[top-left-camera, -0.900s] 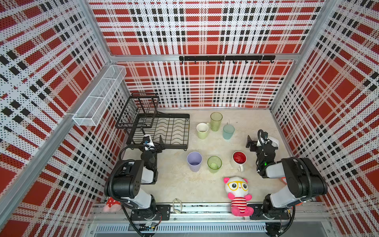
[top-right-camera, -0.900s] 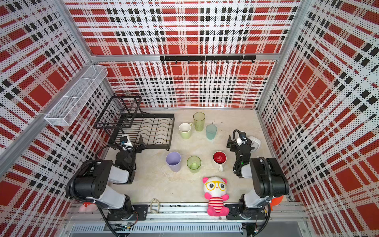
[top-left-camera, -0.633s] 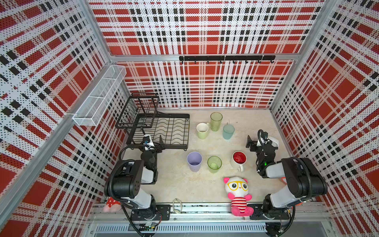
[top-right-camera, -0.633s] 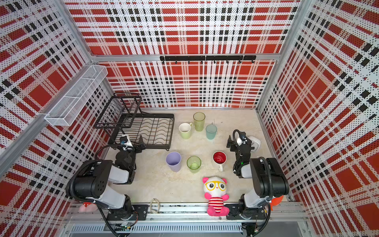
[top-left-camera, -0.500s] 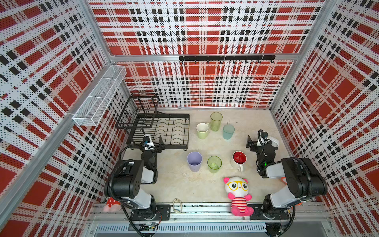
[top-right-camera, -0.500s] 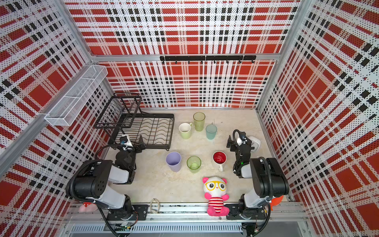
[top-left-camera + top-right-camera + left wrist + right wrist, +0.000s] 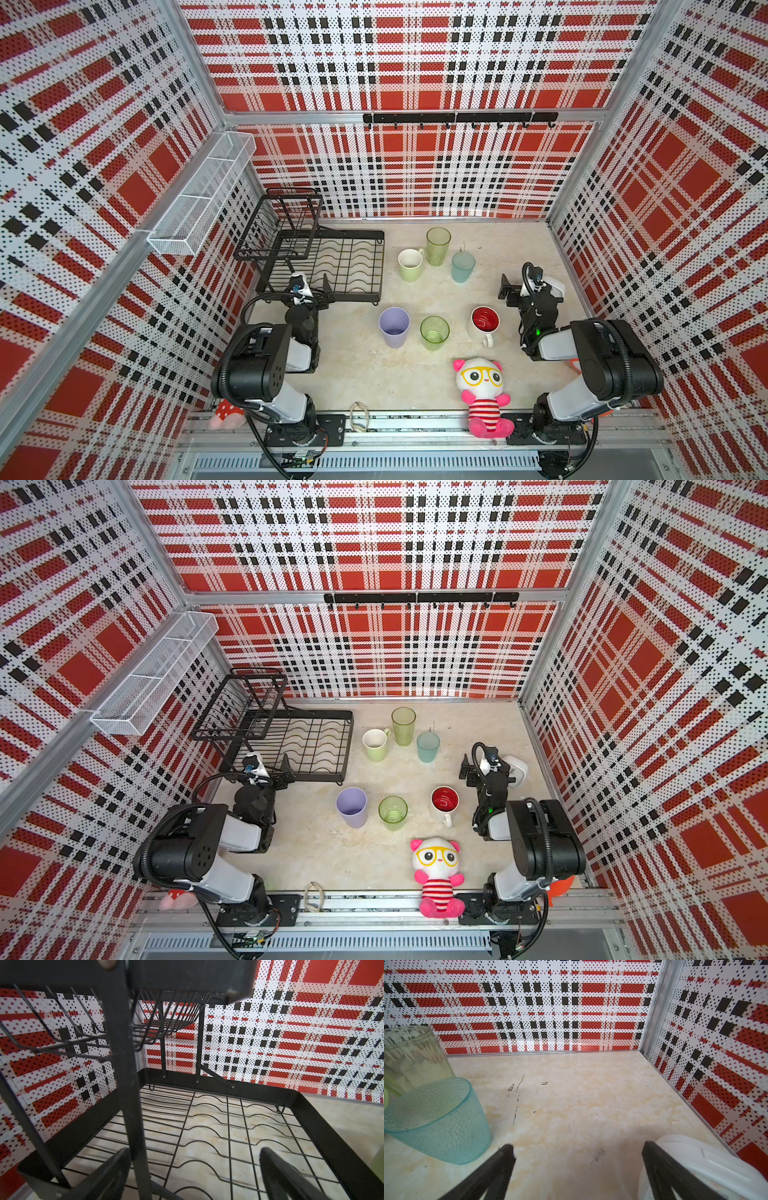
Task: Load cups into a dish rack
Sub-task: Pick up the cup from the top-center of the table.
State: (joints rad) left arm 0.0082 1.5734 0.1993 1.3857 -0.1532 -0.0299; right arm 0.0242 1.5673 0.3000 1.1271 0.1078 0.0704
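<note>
- Nothing has visibly moved since the earlier frames: both arms, the rack and every cup sit where they did.
- The surface [image 7: 365,374] carries all of it, and no cup is loaded yet.
- The dish rack [image 7: 353,233] stands at the far left. Its slotted lower tray and raised basket are both empty.
- The left end effector [image 7: 194,1152] is spread wide and holds nothing. It sits at the rack's near edge, facing across the tray, with an upright post [image 7: 128,1084] of the rack close in front of it.
- The right end effector [image 7: 577,1148] is also spread wide and empty, low at the right side of the surface. The white clock [image 7: 695,1159] is just beside it on the right.
- All six cups stand upright with mouths up, so each long axis is vertical. They form two rows of three between the arms, to the right of the rack.
- The far row holds the olive-green tumbler [image 7: 437,245], the pale green mug [image 7: 410,264] and the teal tumbler [image 7: 462,267].
- The near row holds the lavender cup [image 7: 393,326], the bright green tumbler [image 7: 434,332] and the white mug [image 7: 484,324] with its red inside.
- For the right arm, the teal tumbler lies to the left of its end effector and slightly farther. The white mug lies to the left and nearer, so these two look like its closest picks.
- The lavender cup lies right of and nearer than the left end effector. That arm is the closer one to both this cup and the rack, so I judge it the likelier one to load first.
</note>
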